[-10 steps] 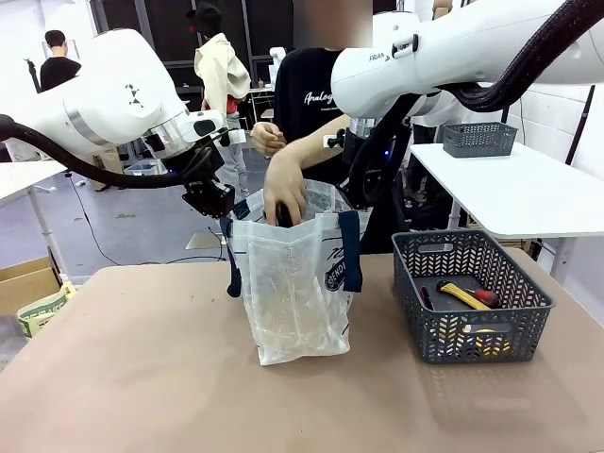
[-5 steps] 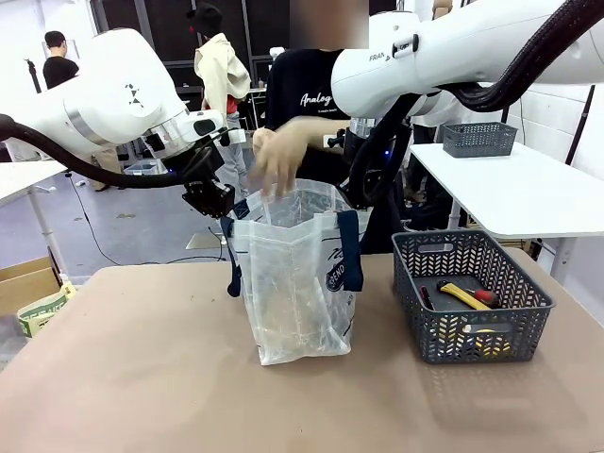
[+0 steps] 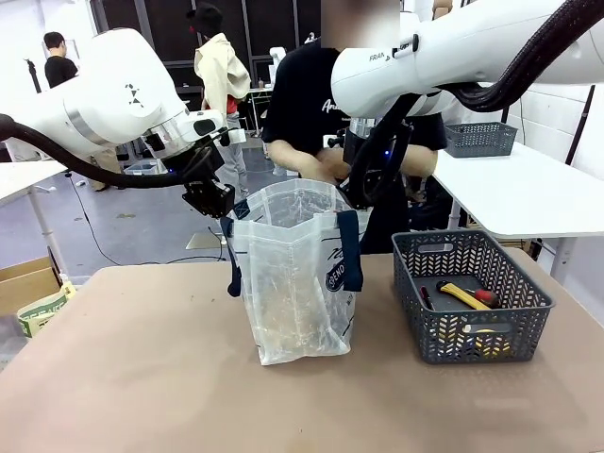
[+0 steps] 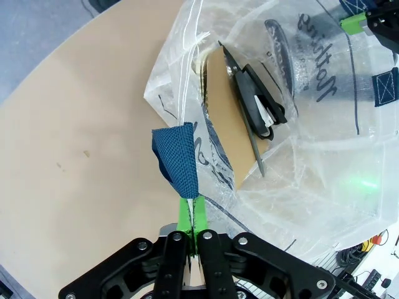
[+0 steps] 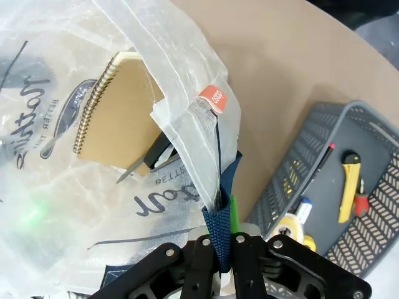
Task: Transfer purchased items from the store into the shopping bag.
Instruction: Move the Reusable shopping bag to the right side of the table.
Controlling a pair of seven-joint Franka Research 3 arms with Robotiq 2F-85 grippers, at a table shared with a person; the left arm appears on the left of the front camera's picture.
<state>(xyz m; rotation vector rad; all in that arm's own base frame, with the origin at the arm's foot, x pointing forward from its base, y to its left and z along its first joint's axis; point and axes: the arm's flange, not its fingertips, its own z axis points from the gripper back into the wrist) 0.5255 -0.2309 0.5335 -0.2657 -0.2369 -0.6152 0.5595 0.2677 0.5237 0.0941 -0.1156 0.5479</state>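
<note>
Honestly, much of this is hard to read from the front, where my fingertips sit behind the bag's top edge and my own arms. My left gripper (image 4: 190, 232) is pinched shut on the rim of the shopping bag (image 3: 297, 283). Its green pads (image 4: 184, 215) press flat on a folded tongue of navy woven strap and a pleat of plastic. My right gripper (image 5: 223, 246) is clamped the same way on the opposite strap, and its webbing rises straight out of my jaws.

The bag stands upright on the matte brown table (image 3: 132, 377), with its mouth stretched open between my two grips. Its film is thin, crinkled and milky, so the contents blur. I can make out a tan notebook (image 5: 115, 115) with a wire spiral spine. A black stapler and a thin pen-like thing lie against the notebook, half covered by the bag in my right wrist view. Anything lower in the bag is lost in the folds.

Just beside the bag, not touching it, sits the dark grey lattice basket (image 3: 472, 293), which is rigid plastic. It holds a yellow cutter (image 5: 349, 184), and the other pieces in it are too small or cut off to name. A person's forearm (image 3: 321, 165) shows behind the bag, with the hand mostly hidden by my right arm.
</note>
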